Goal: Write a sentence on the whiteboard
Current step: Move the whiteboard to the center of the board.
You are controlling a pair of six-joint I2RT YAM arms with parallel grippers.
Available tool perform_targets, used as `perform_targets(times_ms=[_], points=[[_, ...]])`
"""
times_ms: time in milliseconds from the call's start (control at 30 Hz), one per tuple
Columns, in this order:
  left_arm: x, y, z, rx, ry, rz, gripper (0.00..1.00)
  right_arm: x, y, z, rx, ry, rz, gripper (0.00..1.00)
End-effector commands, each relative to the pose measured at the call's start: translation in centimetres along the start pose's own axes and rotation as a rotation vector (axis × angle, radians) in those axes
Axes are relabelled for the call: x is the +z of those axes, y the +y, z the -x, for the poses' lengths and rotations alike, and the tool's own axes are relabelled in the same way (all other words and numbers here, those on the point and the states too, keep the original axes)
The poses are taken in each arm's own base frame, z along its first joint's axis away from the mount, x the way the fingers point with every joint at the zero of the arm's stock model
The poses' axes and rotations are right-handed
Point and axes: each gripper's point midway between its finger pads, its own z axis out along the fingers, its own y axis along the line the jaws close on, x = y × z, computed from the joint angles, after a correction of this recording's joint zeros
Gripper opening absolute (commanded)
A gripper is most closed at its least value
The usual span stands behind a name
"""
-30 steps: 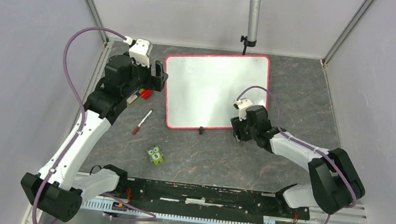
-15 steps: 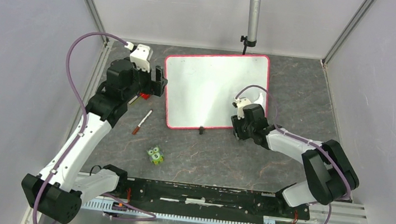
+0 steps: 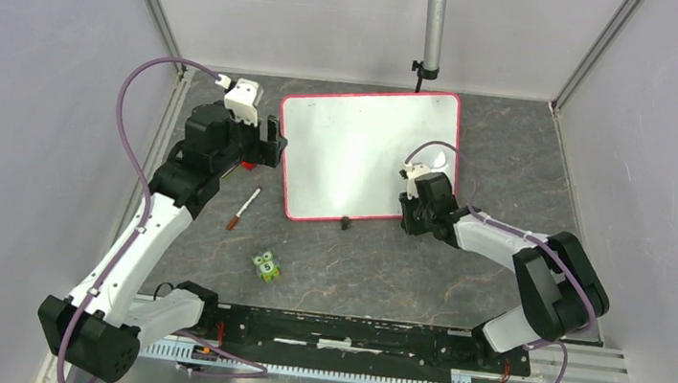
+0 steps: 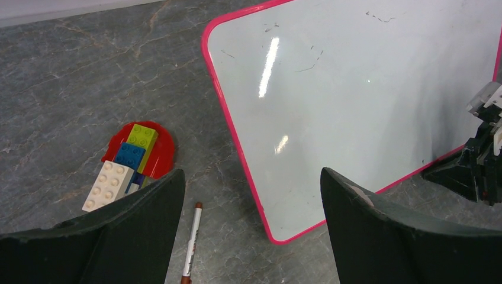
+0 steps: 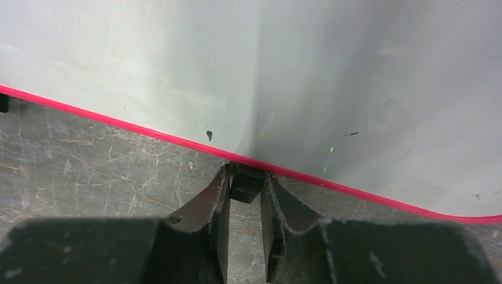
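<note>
The whiteboard (image 3: 369, 152) lies flat on the grey table, white with a pink frame (image 4: 237, 142). No sentence shows on it, only a few faint dark specks (image 5: 209, 135). My right gripper (image 5: 245, 174) is at the board's near right edge, its fingers pressed on both sides of a small black foot (image 5: 246, 184); in the top view it sits at the frame (image 3: 406, 220). My left gripper (image 4: 251, 174) hangs open over the board's left edge, nothing between its fingers. A white marker (image 4: 190, 248) with a brown-red cap lies on the table left of the board (image 3: 243, 208).
Stacked toy bricks on a red disc (image 4: 133, 157) lie left of the board. A small green owl toy (image 3: 266, 265) sits nearer the bases. A second black foot (image 3: 345, 222) sticks out at the board's near edge. A grey pole (image 3: 434, 24) rises behind the board.
My right gripper has stayed at the board's edge and closed its fingers onto the black foot. The left gripper sank a little and stayed open.
</note>
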Motion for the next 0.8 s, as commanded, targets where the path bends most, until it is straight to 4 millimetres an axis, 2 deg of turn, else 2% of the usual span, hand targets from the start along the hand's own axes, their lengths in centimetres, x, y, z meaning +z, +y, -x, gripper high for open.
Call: perform_targets(times_ms=[0,167,400,567,767], points=[[0.1,0.3,1.1,-0.031,-0.047,0.016,0.9,-1.4,1.8,-0.1,-0.025,0.026,0.096,0.0],[-0.1,0.3,1.9,-0.013,-0.064,0.02,0.9,-3.1,2.5,-2.9,-0.023,0.095,0.149,0.0],[-0.8,0.3,3.2,-0.006,-0.087,0.018,0.9,-5.3,2.2,-6.6,-0.079,0.228,0.164,0.0],[-1.3,0.2,4.1,-0.003,-0.103,0.017,0.9,-7.2,1.8,-8.2,-0.09,0.256,0.158,0.0],[-1.1,0.3,4.4,0.002,-0.11,0.019,0.91,-9.1,2.4,-9.8,-0.065,0.248,0.199,0.0]])
